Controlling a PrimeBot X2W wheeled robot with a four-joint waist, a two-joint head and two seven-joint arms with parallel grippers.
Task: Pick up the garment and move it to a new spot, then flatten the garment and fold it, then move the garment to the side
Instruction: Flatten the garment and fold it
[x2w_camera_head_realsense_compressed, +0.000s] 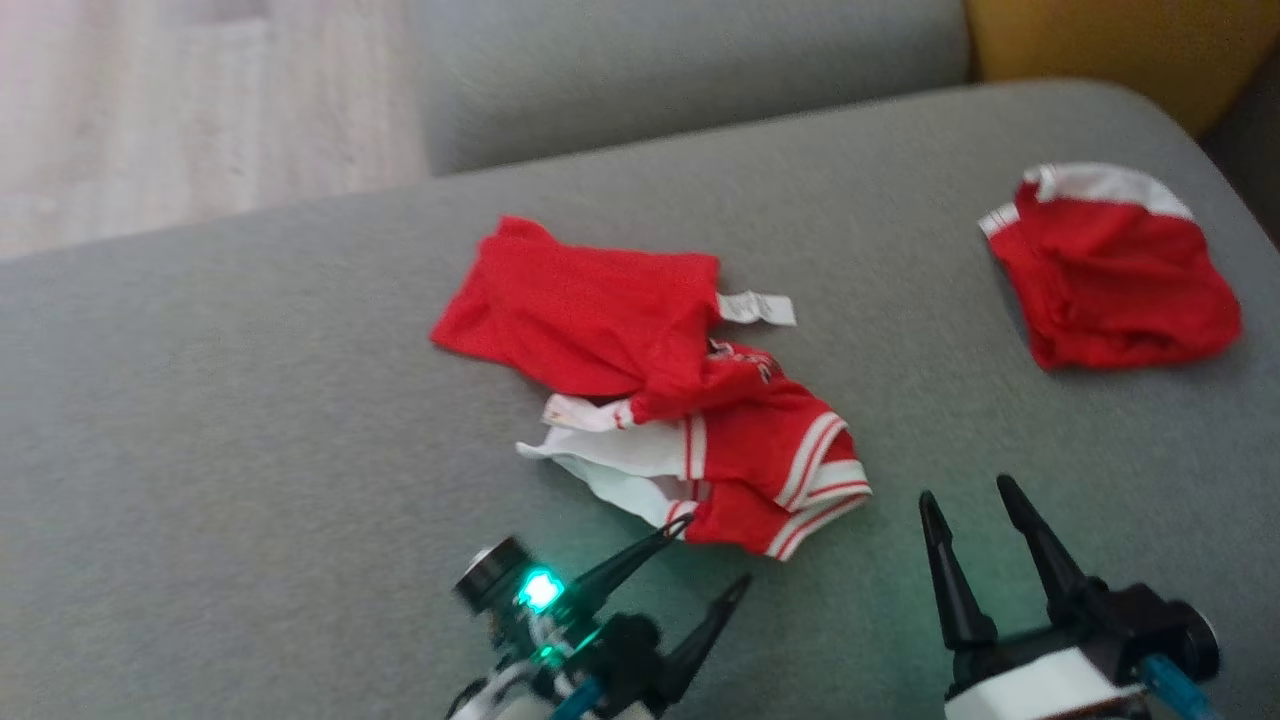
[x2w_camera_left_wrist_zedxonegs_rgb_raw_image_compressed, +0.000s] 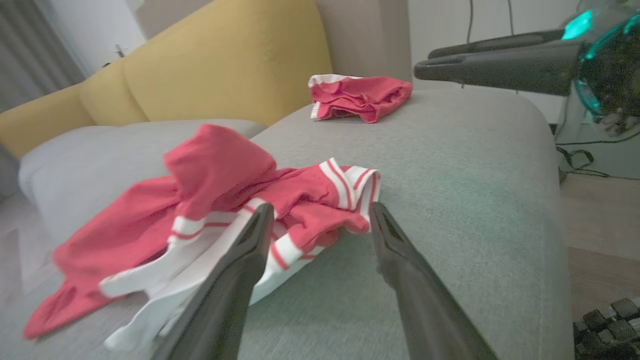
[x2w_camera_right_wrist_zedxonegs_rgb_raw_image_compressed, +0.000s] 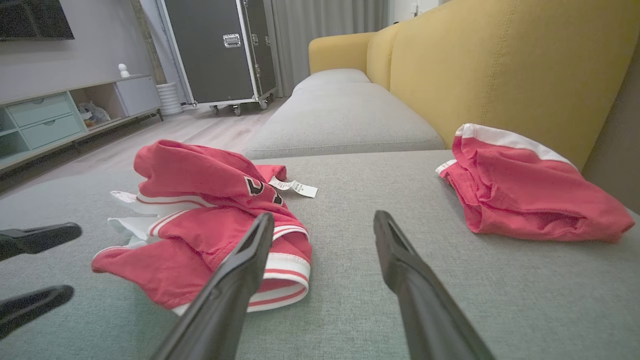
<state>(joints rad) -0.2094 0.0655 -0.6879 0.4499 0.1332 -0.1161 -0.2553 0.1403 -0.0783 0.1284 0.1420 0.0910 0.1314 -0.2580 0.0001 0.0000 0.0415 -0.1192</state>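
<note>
Red garment (x2w_camera_head_realsense_compressed: 650, 390) with white-striped trim (label (x2w_camera_head_realsense_compressed: 757, 308) showing) lies crumpled; left fingers (x2w_camera_head_realsense_compressed: 620, 565) and right fingers (x2w_camera_head_realsense_compressed: 945, 570) spread wide, empty.

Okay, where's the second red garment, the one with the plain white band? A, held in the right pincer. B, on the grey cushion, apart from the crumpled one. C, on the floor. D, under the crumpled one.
B: the second red garment lies on the grey cushion near the yellow backrest, apart from the crumpled garment.
</note>
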